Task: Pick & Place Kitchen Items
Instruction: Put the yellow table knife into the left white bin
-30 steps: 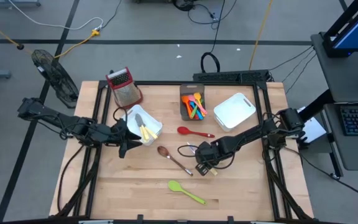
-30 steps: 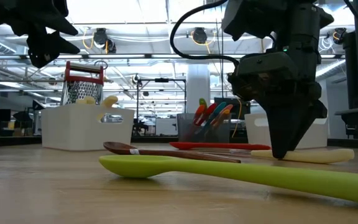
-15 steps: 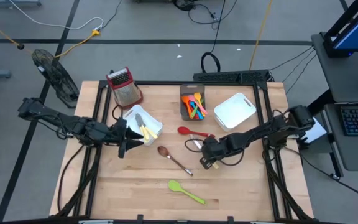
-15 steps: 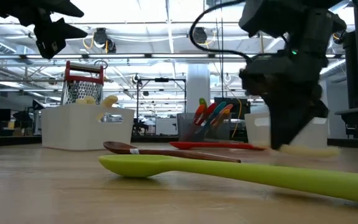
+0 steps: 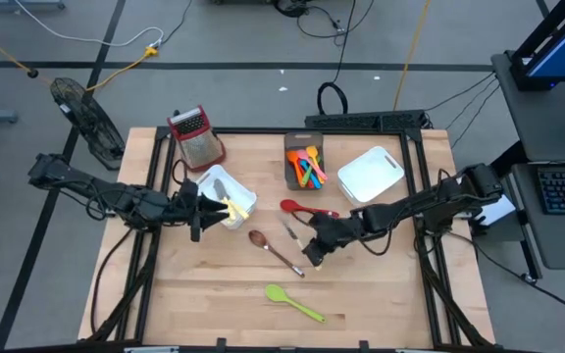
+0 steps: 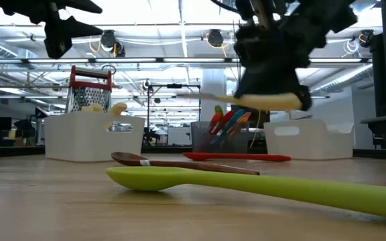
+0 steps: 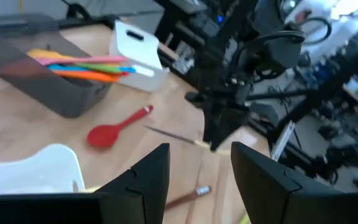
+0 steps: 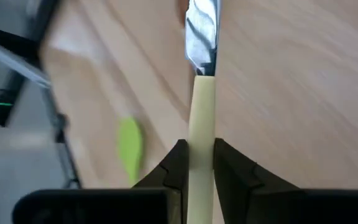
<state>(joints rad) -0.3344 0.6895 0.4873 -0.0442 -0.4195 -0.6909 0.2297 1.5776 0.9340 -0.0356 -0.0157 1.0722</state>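
Note:
My right gripper point(image 5: 311, 249) is shut on a yellow-handled knife point(image 6: 268, 101), held above the table's middle; it also shows in the right wrist view point(image 8: 202, 93). A red spoon point(image 5: 302, 208), a brown spoon point(image 5: 275, 250) and a green spoon point(image 5: 294, 303) lie flat on the table. My left gripper point(image 5: 196, 212) hangs open and empty over the near edge of the left white bin point(image 5: 243, 197), which holds yellow-handled knives point(image 5: 230, 208). My right gripper pinches the knife's pale yellow handle point(image 8: 201, 132) between its two fingers. The knife runs on forward past the fingertips, its blade point(image 8: 202, 30) pointing away from the wrist. The knife is lifted clear of the table and lies about level point(image 6: 273, 100).
A dark grey bin point(image 5: 293, 176) with several coloured utensils and a white bin point(image 5: 371, 175) stand along the far edge, the grey one in the middle and the white one just right of it. A red-topped grater point(image 5: 194, 135) stands at the far left. Bare wood lies along the near edge around the green spoon.
My right gripper has risen from the table with the knife and gone a little toward the left edge. The knife, which lay on the wood, is now lifted clear and about level.

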